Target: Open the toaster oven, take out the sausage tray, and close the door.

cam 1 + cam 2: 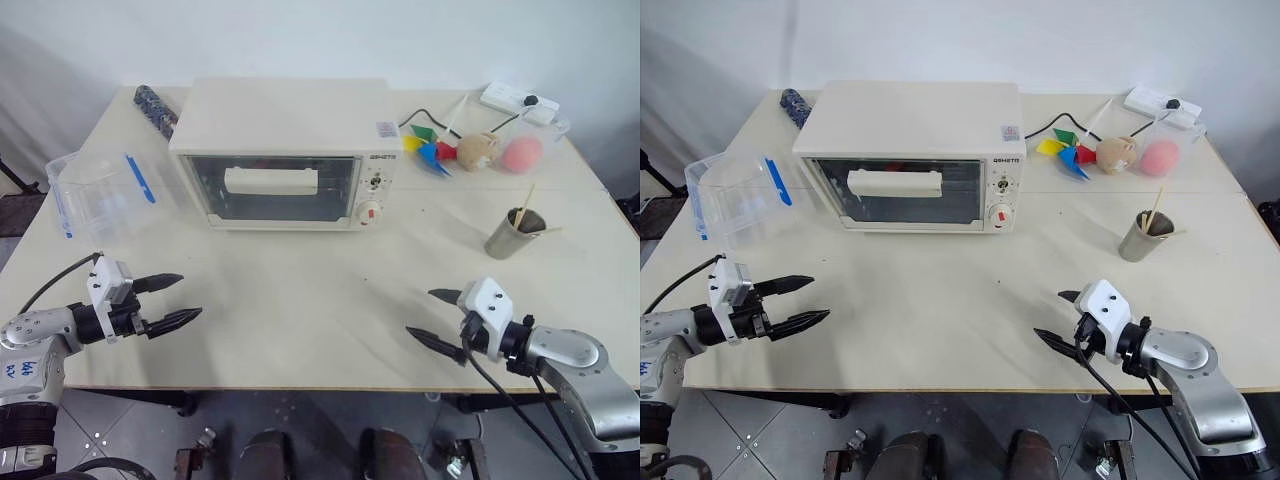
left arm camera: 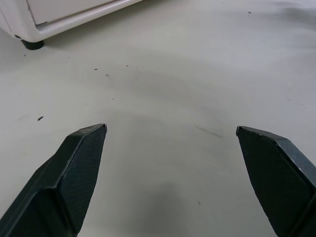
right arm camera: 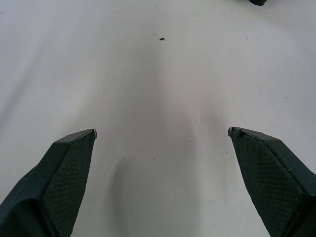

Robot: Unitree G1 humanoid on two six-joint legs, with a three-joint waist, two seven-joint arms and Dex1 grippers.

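The cream-white toaster oven [image 1: 290, 125] stands at the back middle of the table. Its glass door [image 1: 275, 190] is closed, with the wide bar handle [image 1: 270, 180] across it. The sausage tray is partly visible through the glass. My left gripper [image 1: 190, 297] hovers open over the table's front left, pointing right, well short of the oven. In the left wrist view its fingers [image 2: 81, 163] are spread over bare tabletop, with the oven's bottom corner [image 2: 44, 22] beyond. At the front right my right gripper [image 1: 420, 312] is open too and points left, holding nothing.
A clear plastic container [image 1: 100, 190] with blue clips sits left of the oven. A metal cup [image 1: 515, 235] with sticks stands at the right. Toys [image 1: 480, 150] and a power strip [image 1: 510, 97] lie at the back right. The table's front edge [image 1: 320, 387] is near both grippers.
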